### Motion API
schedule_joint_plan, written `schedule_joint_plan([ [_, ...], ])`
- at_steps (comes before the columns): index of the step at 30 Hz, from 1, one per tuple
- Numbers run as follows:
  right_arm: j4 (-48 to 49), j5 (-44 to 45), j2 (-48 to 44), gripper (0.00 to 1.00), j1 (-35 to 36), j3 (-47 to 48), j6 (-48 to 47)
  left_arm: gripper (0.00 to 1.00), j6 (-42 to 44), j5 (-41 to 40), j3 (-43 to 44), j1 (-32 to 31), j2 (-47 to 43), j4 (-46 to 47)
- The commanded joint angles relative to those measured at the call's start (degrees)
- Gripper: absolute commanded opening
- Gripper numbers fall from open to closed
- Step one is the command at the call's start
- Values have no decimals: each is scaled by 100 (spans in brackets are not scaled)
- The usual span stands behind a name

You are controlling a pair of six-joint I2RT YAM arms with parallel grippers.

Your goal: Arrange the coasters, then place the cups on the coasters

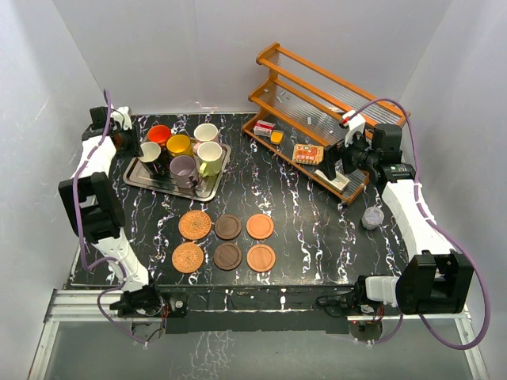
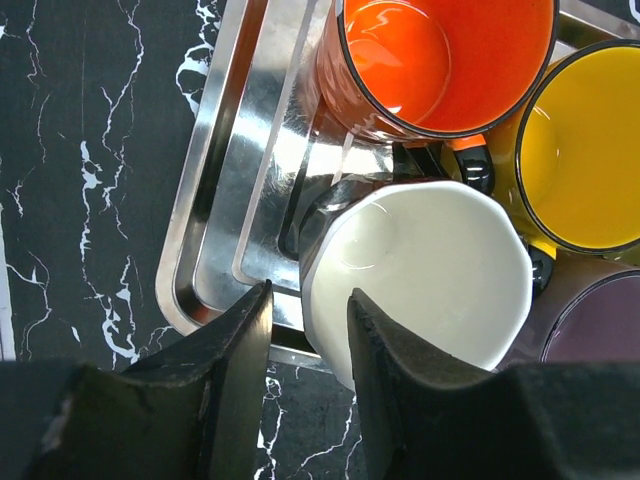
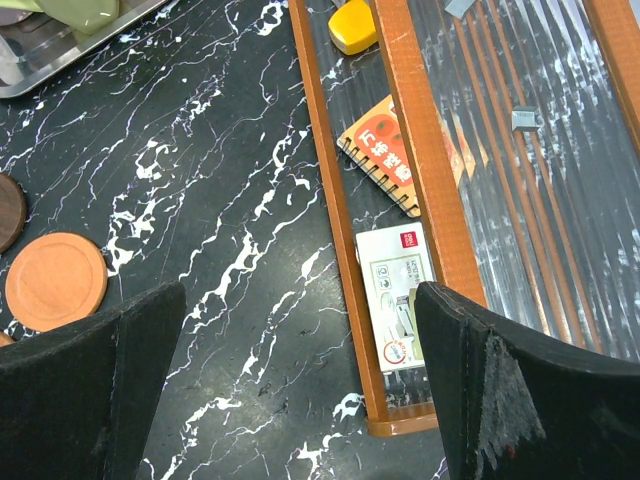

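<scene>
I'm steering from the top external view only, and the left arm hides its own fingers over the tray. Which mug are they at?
Observer: The black mug with the white inside. One of the left fingers is over its inside, the other outside its wall.
Operator: Gripped?
Observer: Not visibly. A sliver of tray shows between the outer finger and the wall.
Operator: And the other arm, carrying anything?
Observer: No. The right fingers are spread wide and empty, over the bottom shelf of the rack.
</scene>
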Motion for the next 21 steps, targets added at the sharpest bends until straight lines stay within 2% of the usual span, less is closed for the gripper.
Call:
schedule_joint_plan([
  [1,160,-77,-1,98,-19,53,-54,33,98,56,301,32,29,-187],
  [15,193,-46,33,98,-19,5,-79,19,266,284,606,20,336,-440],
  [21,200,-30,50,98,-13,-3,-95,8,509,272,980,30,456,-739],
])
